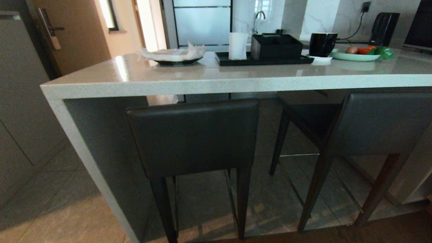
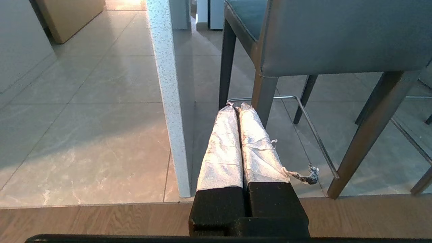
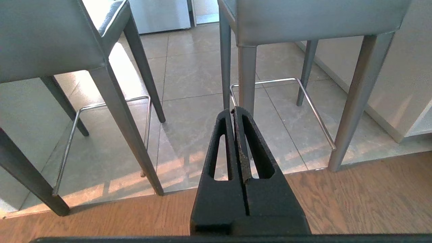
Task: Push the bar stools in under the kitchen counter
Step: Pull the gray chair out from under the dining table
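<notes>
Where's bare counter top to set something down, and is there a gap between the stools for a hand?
Bare: the near strip of the kitchen counter in front of the black tray, and its left corner by the dish of tissue. Crowded: the far right side, with the mug and vegetable plate. An open gap separates the left stool and right stool.

I am in a home kitchen. A long speckled stone bench (image 1: 209, 79) runs across the middle of my head view, with two dark padded bar stools (image 1: 194, 138) drawn up at it. On top sit a black tray (image 1: 263, 60) with a roll of paper, a black mug (image 1: 322, 44), and at the upper right a plate of vegetables (image 1: 357, 54). Behind them a sink tap (image 1: 259, 18) rises at the top centre, and a black kettle (image 1: 383, 28) is plugged into a wall socket. An entry door with a handle lock (image 1: 50, 30) stands at the upper left. Tiled floor (image 2: 101, 118) meets wood planks (image 3: 354, 202)
</notes>
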### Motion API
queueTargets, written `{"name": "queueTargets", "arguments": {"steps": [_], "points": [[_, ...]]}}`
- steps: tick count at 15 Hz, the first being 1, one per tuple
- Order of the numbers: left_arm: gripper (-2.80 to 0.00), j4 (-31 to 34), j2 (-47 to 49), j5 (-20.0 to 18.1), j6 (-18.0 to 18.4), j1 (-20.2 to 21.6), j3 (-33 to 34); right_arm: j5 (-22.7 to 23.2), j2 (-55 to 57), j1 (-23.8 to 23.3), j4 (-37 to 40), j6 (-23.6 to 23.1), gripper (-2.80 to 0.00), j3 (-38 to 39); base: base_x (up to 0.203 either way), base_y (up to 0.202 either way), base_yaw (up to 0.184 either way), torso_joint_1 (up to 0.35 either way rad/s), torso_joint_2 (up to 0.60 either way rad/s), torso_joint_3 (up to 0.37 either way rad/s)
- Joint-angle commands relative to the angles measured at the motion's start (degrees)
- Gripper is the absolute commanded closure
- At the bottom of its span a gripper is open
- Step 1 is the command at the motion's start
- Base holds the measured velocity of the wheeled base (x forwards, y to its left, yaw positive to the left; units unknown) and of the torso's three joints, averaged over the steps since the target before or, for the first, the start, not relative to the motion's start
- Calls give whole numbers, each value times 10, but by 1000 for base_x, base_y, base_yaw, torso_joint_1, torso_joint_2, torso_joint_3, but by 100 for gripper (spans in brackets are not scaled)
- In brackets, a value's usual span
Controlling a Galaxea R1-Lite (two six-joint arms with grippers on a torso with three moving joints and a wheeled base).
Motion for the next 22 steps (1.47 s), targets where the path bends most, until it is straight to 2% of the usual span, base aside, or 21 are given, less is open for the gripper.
{"name": "queueTargets", "arguments": {"steps": [1,11,22], "points": [[0,0,0,0,0,0,0,0,0,0,0,0,0,1,0,0,0,0,0,0],[0,0,0,0,0,0,0,0,1,0,0,0,0,1,7,0,0,0,0,0],[0,0,0,0,0,0,0,0,0,0,0,0,0,1,178,0,2,3,3,2]]}}
